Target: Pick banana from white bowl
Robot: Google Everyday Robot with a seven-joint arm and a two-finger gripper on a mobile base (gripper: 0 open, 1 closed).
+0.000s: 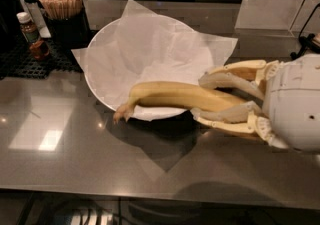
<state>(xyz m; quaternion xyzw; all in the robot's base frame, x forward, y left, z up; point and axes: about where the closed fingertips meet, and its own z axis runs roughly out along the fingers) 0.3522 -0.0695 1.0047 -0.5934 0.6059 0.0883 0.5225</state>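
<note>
The banana [175,96] is yellow and curved, with its brownish stem [121,114] pointing left past the bowl's front rim. My gripper [200,98] comes in from the right and is shut on the banana's right end, one pale finger [227,79] above it and one below. The banana is held level over the front edge of the white bowl [97,86], above the crinkled white paper [160,44] that lines it. The banana's right end is hidden between the fingers.
A cup of wooden stirrers [62,6] and a small sauce bottle [30,31] stand at the back left on a black mat [25,64]. A pale grey panel [275,4] stands at the back right. The grey counter [100,169] spreads in front of the bowl.
</note>
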